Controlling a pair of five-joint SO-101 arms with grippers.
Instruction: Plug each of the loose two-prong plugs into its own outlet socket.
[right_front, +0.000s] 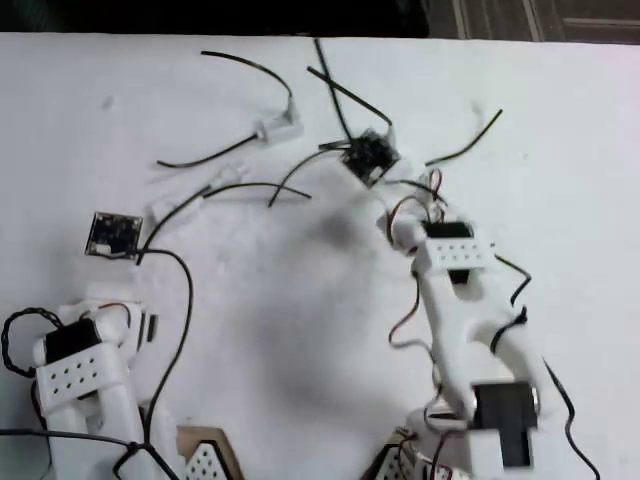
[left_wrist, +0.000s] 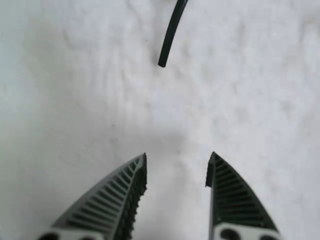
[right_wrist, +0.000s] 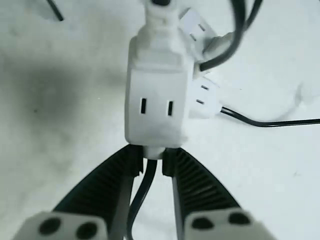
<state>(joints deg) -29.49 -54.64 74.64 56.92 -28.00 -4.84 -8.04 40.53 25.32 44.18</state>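
Pinching plug (right_wrist: 152, 150): right pincer (right_wrist: 151, 161) | left pincer (left_wrist: 177, 159) spread | white table (right_front: 300, 330) | dark strip (right_front: 200, 15) beyond

a plug (right_wrist: 204, 100) lies just beside the outlet block (right_wrist: 157, 107)

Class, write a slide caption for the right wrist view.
Right gripper clamped on a white plug at the end of a white outlet block, whose facing socket is empty.
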